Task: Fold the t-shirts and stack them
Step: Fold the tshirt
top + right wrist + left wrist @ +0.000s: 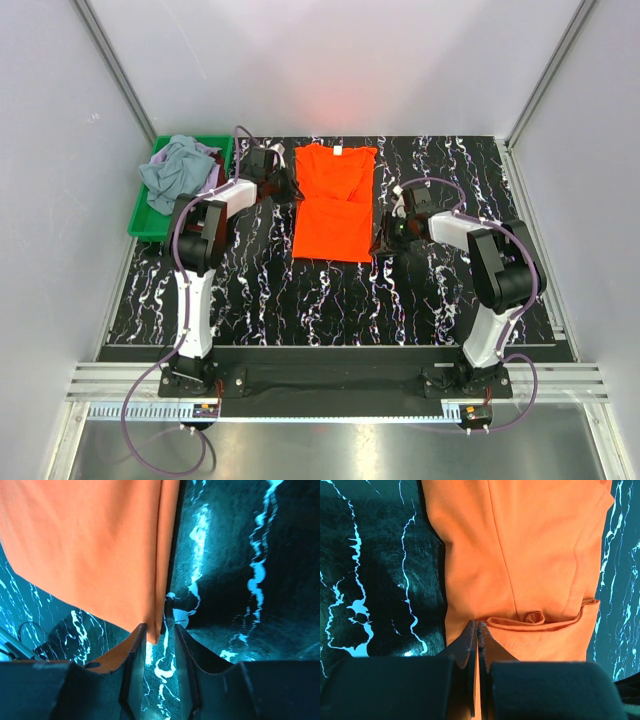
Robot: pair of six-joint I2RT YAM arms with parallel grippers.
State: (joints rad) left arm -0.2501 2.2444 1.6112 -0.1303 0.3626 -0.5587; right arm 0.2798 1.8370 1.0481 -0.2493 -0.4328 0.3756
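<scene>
Jaws: left gripper [477, 625] clamps bright orange-red cloth t-shirt [530, 555]; right gripper [160, 628] narrow, hem between. Mid-fold, I judge; right must close.

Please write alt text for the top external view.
An orange shirt lies partly folded on a dark table, the left gripper at its left edge, the right gripper at its right. A green bin holds more shirts.

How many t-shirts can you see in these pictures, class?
At least 4: the orange t-shirt spread mid-table, and the grey-blue, lavender and dark red t-shirts heaped in the green bin at far left. More may lie hidden beneath them.
</scene>
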